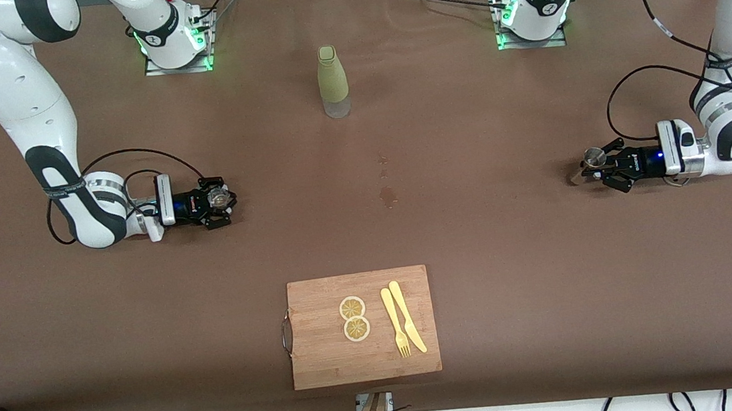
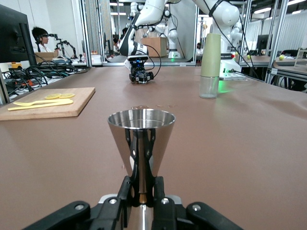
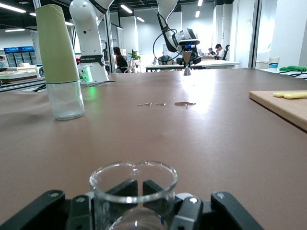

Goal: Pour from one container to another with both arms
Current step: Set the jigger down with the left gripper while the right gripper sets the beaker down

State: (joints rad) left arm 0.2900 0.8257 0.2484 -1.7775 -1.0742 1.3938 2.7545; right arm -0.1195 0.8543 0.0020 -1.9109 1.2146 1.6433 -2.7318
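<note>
The silver jigger is clamped in the left gripper at 3 o'clock on the tabletop. The glass tumbler is clamped in the right gripper at 9 o'clock.

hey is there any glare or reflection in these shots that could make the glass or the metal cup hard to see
Left wrist view: the jigger is sharp, its polished cone mirroring the gripper fingers. Right wrist view: the tumbler is see-through, rim catching light. Front view: even lighting; wet spots on the table shine slightly.
</note>
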